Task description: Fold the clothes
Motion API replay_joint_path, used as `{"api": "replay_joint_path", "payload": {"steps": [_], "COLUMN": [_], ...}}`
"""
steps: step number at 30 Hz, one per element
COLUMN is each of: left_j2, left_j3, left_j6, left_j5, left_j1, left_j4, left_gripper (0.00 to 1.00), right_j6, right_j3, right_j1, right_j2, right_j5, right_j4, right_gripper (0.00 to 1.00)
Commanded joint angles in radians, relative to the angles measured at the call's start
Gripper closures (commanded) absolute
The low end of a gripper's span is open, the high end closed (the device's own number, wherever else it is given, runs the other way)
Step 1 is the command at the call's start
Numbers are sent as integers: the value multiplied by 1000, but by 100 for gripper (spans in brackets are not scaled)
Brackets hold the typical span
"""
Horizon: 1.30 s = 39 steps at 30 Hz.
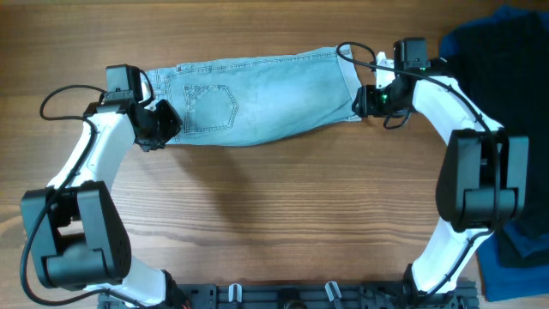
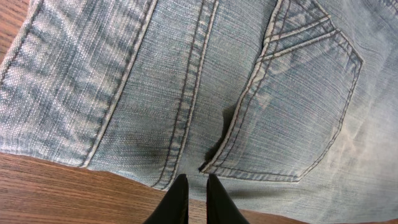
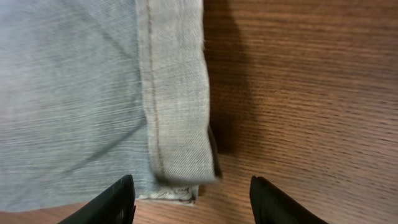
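Overhead: denim shorts (image 1: 257, 99) lie flat on table (image 1: 283, 215), toward 12 o'clock. Left gripper (image 2: 196, 194) at their 9 o'clock end, jaws nearly closed to a slit, tips at cloth edge; any pinch not discernible. Right gripper (image 3: 194, 200) at 3 o'clock end, jaws wide, empty, hem corner between them.

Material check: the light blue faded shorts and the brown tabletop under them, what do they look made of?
Light blue faded shorts: looks like woven cotton denim, matte and washed-out, going by the visible twill weave and tan double-stitched seams. Brown tabletop: wood-grain surface with a faint sheen; whether it is solid wood, veneer or laminate, I cannot tell.
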State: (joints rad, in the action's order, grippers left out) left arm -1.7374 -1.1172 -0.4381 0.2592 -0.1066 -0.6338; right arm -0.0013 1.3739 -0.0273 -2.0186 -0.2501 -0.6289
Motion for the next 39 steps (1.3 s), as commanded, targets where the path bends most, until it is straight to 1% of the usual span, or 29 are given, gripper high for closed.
{"api": "replay_joint_path", "payload": {"steps": [1, 5, 10, 13, 17, 21, 23, 27, 31, 32, 36, 39], "left_j2": [-10, -10, -10, -10, -10, -10, -10, -10, -10, -10, -10, -10], "left_j3": [-9, -9, -9, -9, -9, -9, -9, -9, -9, -9, -9, -9], "left_j6": [15, 15, 14, 15, 15, 15, 15, 15, 15, 15, 14, 14], "left_j5": [2, 2, 2, 2, 2, 2, 2, 2, 2, 2, 2, 2], "left_j1": [-2, -2, -2, -2, -2, -2, -2, -2, -2, -2, -2, -2], "left_j4": [0, 0, 0, 0, 0, 0, 0, 0, 0, 0, 0, 0], "left_gripper": [89, 89, 89, 89, 89, 89, 89, 89, 89, 89, 89, 89], "right_j6": [4, 23, 138, 167, 171, 214, 229, 370, 428, 431, 457, 456], "right_j3": [-8, -8, -8, -8, -8, -8, -8, -8, -8, -8, -8, -8], "right_j1": [-8, -25, -47, -51, -54, -54, -54, -54, -54, -54, -58, -64], "right_j2": [-37, -53, -56, -56, -56, -56, -56, -58, -61, -61, -67, -72], "right_j5": [9, 9, 9, 10, 10, 11, 12, 44, 43, 43, 43, 43], "right_j4": [8, 11, 23, 26, 30, 33, 35, 43, 51, 52, 50, 53], "right_gripper": [40, 40, 39, 39, 39, 39, 41, 41, 41, 42, 51, 52]}}
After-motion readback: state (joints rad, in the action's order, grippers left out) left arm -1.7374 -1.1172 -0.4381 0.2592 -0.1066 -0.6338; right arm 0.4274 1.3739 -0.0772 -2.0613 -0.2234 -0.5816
